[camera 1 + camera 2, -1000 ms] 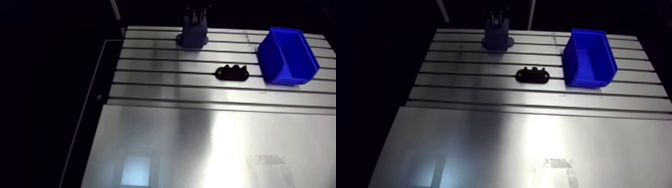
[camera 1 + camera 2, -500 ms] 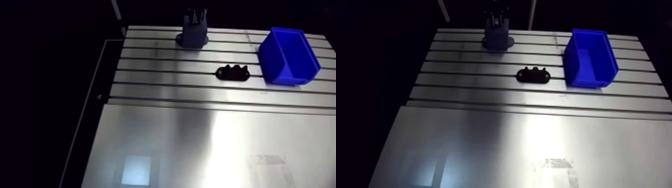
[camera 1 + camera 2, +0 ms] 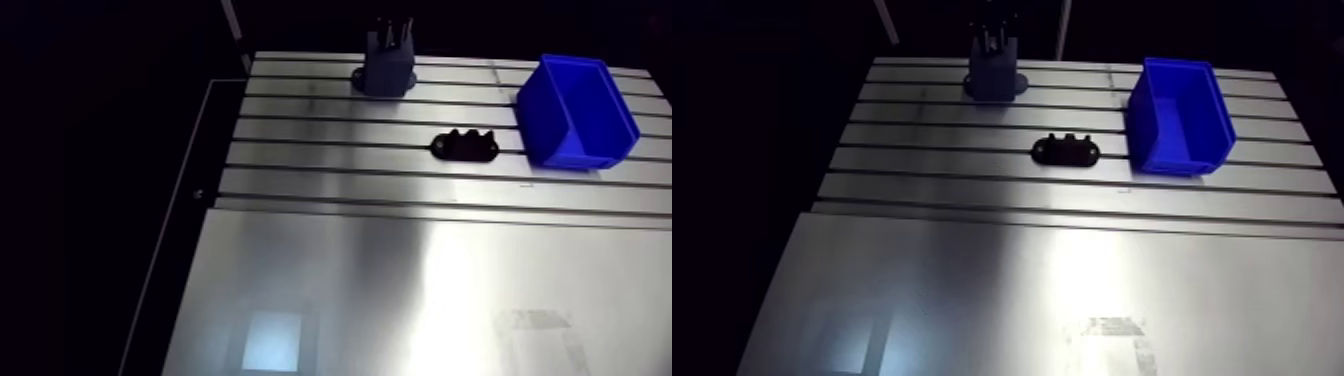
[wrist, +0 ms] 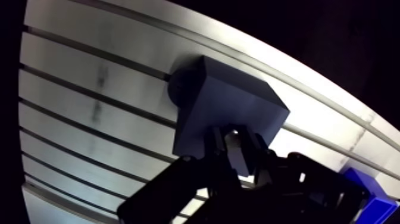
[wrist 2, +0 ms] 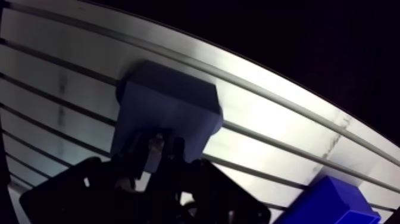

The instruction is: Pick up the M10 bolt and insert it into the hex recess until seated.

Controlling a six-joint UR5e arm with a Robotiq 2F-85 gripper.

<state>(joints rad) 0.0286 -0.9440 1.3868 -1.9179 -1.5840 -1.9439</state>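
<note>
The gripper is hanging directly over the slate-blue plastic block on the slotted aluminium table, and I cannot tell whether it is clenched or released.

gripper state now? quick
Gripper: cannot be told; it is dark and right at the grey block.

Black fixture sits upper right of centre in my arm view: low, long, flat across the table slots, with small bumps along its top. I can't make out its hex recess. In my wrist view, the M10 bolt is only a small pale glint against the grey-blue block. I can't tell its pose.
</note>
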